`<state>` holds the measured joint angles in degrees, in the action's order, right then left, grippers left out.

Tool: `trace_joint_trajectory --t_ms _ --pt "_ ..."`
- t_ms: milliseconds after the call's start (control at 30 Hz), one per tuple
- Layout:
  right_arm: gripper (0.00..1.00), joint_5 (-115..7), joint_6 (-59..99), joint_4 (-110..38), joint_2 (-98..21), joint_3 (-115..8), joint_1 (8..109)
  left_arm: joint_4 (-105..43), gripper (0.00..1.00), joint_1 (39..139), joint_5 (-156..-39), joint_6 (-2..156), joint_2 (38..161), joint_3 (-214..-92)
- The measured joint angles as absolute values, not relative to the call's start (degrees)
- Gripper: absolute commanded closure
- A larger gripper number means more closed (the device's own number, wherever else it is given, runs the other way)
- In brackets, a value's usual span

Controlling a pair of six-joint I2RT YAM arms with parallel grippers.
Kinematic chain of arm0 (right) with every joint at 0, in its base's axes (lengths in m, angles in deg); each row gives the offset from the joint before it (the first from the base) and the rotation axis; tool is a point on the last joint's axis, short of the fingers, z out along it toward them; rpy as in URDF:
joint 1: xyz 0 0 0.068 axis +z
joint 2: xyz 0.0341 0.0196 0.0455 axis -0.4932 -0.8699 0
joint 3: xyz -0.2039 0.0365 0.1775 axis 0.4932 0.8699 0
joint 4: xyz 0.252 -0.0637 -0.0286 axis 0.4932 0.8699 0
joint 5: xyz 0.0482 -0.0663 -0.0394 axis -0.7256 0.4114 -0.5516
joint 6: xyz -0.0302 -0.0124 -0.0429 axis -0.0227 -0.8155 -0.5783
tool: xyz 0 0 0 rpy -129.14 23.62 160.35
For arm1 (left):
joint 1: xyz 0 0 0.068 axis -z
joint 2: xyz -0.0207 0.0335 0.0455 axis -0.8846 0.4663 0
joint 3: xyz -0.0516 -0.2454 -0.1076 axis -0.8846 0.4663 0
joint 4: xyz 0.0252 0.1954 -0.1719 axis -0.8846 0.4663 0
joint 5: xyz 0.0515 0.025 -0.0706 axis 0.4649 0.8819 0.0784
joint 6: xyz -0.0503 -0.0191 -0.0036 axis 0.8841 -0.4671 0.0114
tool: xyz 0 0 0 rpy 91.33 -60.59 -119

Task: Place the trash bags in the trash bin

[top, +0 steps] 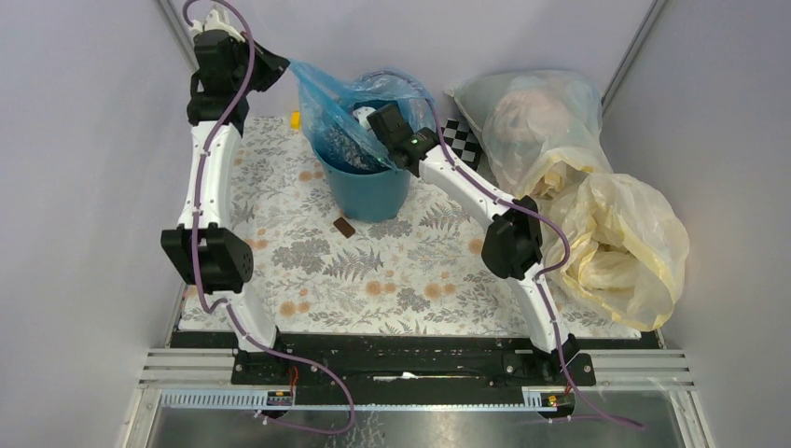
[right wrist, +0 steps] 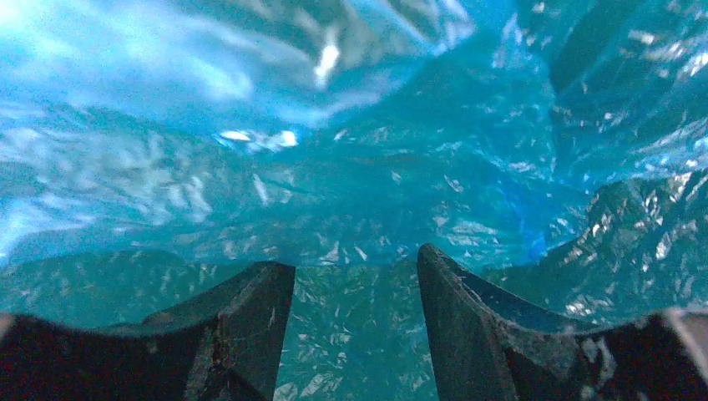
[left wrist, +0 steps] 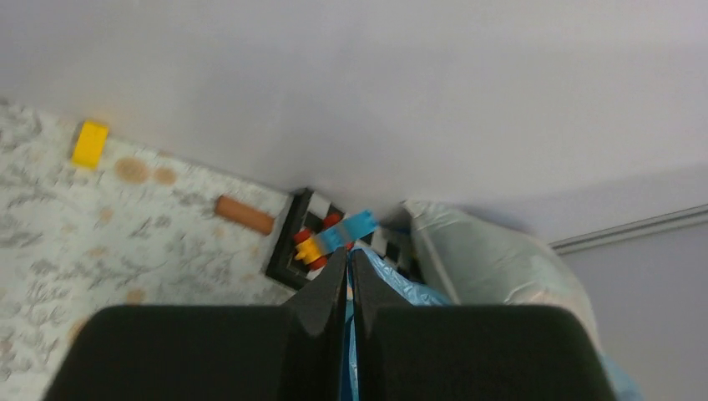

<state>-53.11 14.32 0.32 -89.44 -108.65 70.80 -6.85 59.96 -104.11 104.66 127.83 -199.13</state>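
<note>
The teal-blue trash bin [top: 368, 191] stands on the floral mat at the back centre. The thin blue trash bag [top: 328, 103] sits in its mouth, its upper edge stretched up and to the left. My left gripper [top: 278, 67] is shut on that edge, high at the back left; in the left wrist view blue film [left wrist: 392, 280] runs between the closed fingers [left wrist: 326, 288]. My right gripper [top: 371, 121] is open and pushed down inside the bag over the bin. The right wrist view shows only crinkled blue bag [right wrist: 351, 167] round its spread fingers [right wrist: 451, 317].
A clear bag stuffed with items [top: 532, 117] and big pale-yellow bags [top: 620, 247] lie at the right. A checkered board [top: 464, 140] with toy bricks [left wrist: 334, 238] lies behind the bin. A brown piece [top: 344, 227], a yellow block [left wrist: 89, 144] and an orange cylinder [left wrist: 245, 215] lie on the mat.
</note>
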Motion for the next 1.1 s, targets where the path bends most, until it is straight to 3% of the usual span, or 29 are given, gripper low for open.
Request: trace_joint_trajectory --t_ms 100,333,400,533,600,733,800,933,1100 --pt "0.36 -53.2 13.6 0.3 -89.2 -108.3 70.8 -4.4 0.94 59.4 -103.8 104.2 129.7 -198.0" --pt "0.36 -53.1 14.2 0.3 -89.0 -108.3 70.8 -5.5 0.74 59.4 -102.3 103.5 125.4 -184.6" --pt "0.36 -53.1 14.7 0.3 -89.0 -108.3 70.8 -5.1 0.58 59.4 -101.5 102.8 122.2 -180.9" --pt "0.36 -53.4 15.7 0.3 -89.0 -108.3 70.8 -6.7 0.15 59.2 -100.5 101.5 112.8 -175.9" --pt "0.36 -53.5 16.1 0.3 -89.0 -108.3 70.8 -9.7 0.04 59.2 -100.8 100.6 107.0 -172.8" --pt "0.36 -54.3 16.6 0.5 -89.0 -108.6 70.8 -21.3 0.01 59.2 -104.9 99.9 94.7 -164.6" --pt "0.36 -54.4 16.8 0.6 -89.0 -109.0 70.8 -26.1 0.07 59.3 -108.1 98.6 92.1 -163.3" --pt "0.36 -54.9 17.1 0.6 -89.0 -109.4 70.8 -32.9 0.2 61.1 -115.1 94.0 92.9 -164.0" --pt "0.36 -55.8 17.2 0.6 -89.0 -109.4 70.7 -33.7 0.14 65.8 -122.0 85.5 100.7 -167.3"
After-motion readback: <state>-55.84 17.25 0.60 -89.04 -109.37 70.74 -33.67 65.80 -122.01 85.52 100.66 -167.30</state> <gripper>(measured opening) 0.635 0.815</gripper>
